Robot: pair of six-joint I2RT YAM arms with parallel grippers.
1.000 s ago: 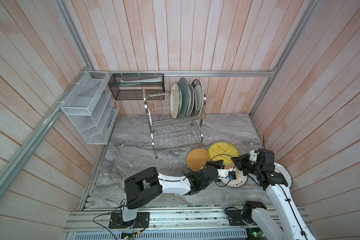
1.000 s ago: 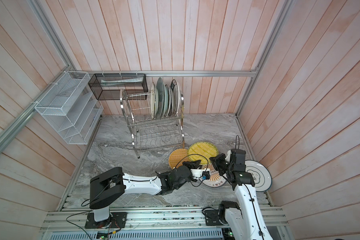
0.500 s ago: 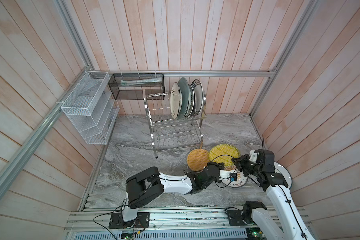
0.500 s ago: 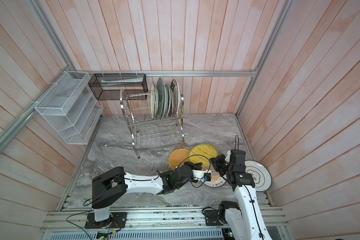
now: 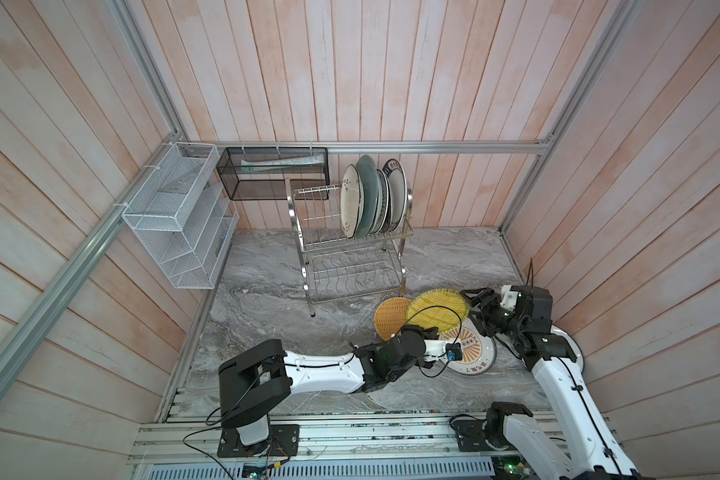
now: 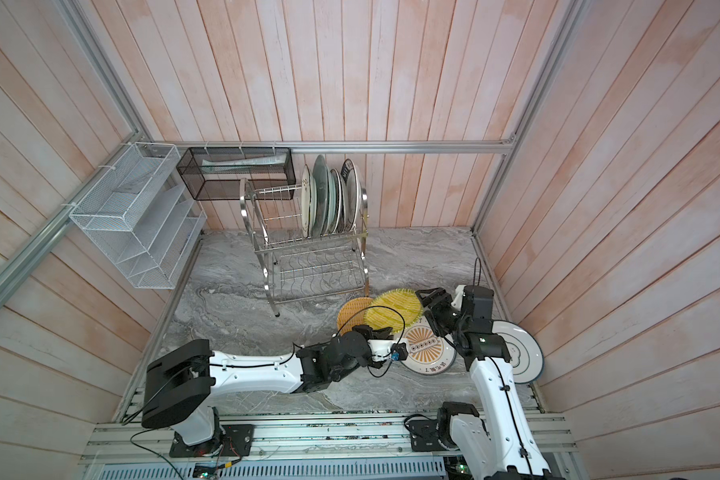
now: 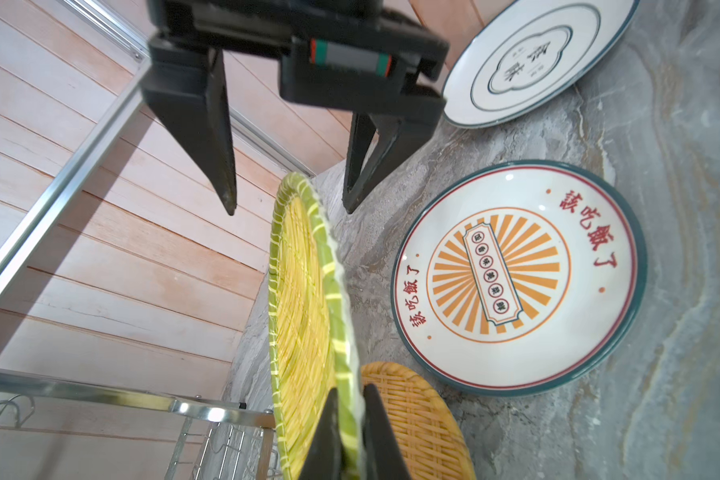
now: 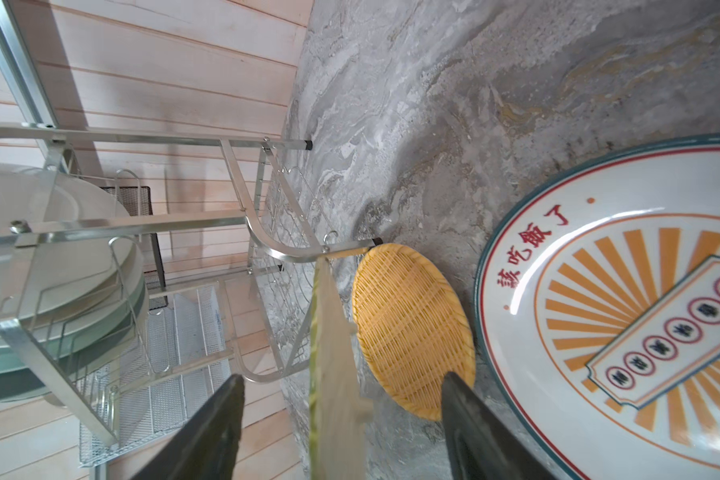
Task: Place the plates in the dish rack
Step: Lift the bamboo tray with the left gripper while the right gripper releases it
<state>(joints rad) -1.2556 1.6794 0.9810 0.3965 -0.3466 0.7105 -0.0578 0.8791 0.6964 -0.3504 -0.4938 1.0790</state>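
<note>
The yellow woven-pattern plate (image 5: 437,309) (image 7: 304,291) is held tilted on edge above the marble floor. My left gripper (image 5: 422,330) (image 7: 350,390) is shut on its near rim. My right gripper (image 5: 472,297) (image 8: 342,377) is open, one finger on each side of the plate's far rim (image 8: 329,353) without touching it. An orange woven plate (image 5: 387,320), a sunburst plate (image 5: 472,349) and a blue-ringed white plate (image 6: 520,353) lie flat on the floor. The dish rack (image 5: 350,257) stands at the back with several plates (image 5: 371,199) upright in the right half of its upper tier.
A white mesh organizer (image 5: 179,220) hangs on the left wall and a black mesh basket (image 5: 273,172) on the back wall. The rack's front leg (image 8: 350,249) is close to the held plate. The right arm covers part of the blue-ringed plate.
My right gripper has opened and let go of the yellow plate's rim. My left gripper has closed fully on the opposite rim.
</note>
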